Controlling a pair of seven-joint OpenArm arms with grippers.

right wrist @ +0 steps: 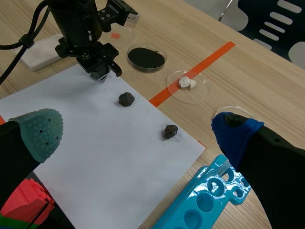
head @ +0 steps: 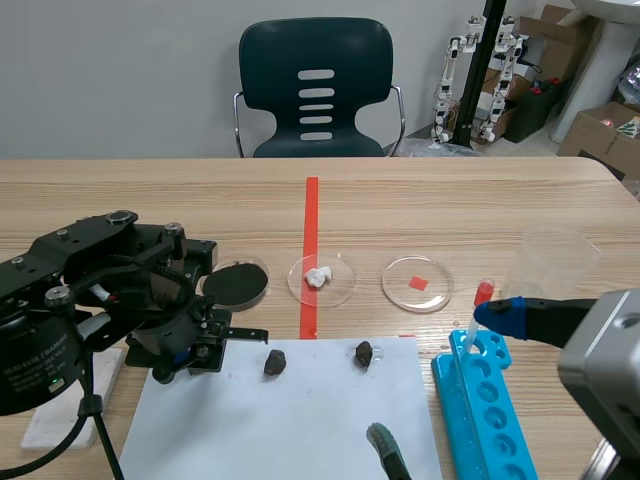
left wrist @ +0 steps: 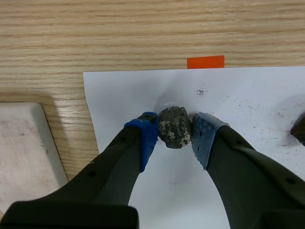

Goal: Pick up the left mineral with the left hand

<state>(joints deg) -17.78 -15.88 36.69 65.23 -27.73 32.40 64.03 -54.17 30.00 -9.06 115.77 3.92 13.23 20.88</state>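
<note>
Your left pincer (left wrist: 174, 121) is shut, its pads closed on the left mineral (left wrist: 175, 130) on the white paper (left wrist: 248, 109). The mineral looks hard, rough and light, so keep gripping it across its middle.

Right mineral (left wrist: 300, 130) half out of frame in the left wrist view

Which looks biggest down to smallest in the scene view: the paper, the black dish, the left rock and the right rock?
1. paper
2. black dish
3. left rock and right rock: these two look about the same size, so I can't rank one above the other.
</note>
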